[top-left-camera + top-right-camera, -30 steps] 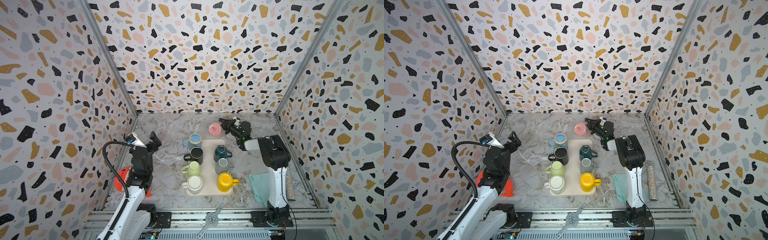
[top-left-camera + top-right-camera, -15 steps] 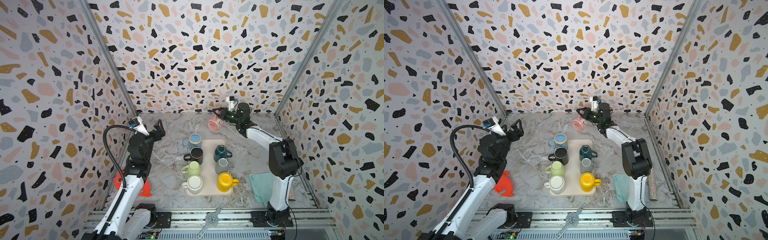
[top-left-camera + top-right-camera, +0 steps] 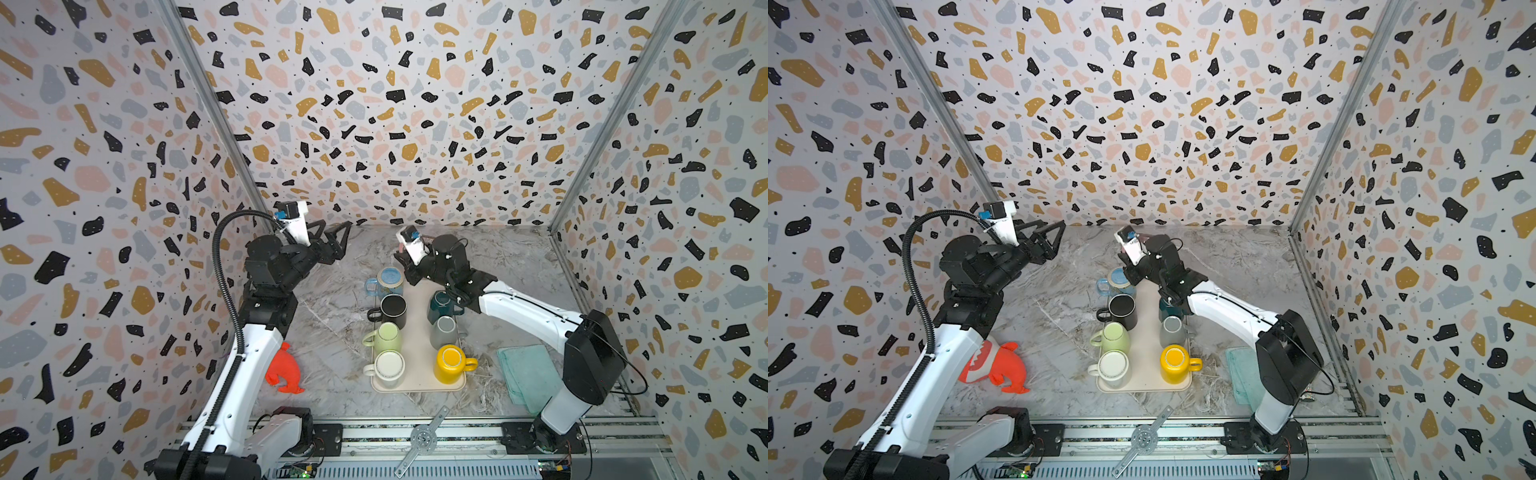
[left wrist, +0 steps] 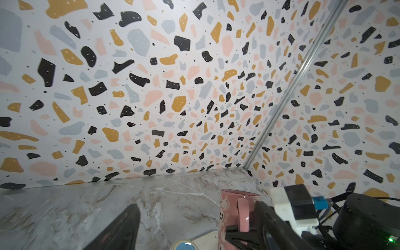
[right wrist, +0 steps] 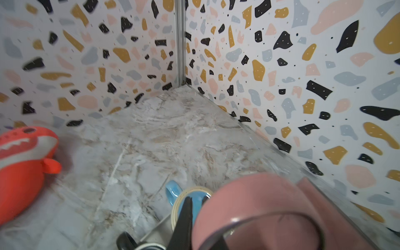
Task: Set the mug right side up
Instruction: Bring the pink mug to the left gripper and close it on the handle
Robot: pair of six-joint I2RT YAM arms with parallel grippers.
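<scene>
Right gripper (image 4: 243, 230) is clamped on the handle of the pink mug (image 4: 229, 216), which looks upright at the tray's (image 3: 415, 388) 12 o'clock end. Left gripper (image 3: 334, 232) is spread wide and empty around 10 o'clock. Probably just the set-down left.

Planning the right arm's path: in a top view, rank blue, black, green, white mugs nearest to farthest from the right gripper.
1. blue mug, beside right gripper
2. black mug, next forward
3. green mug, further forward
4. white mug, frontmost
</scene>
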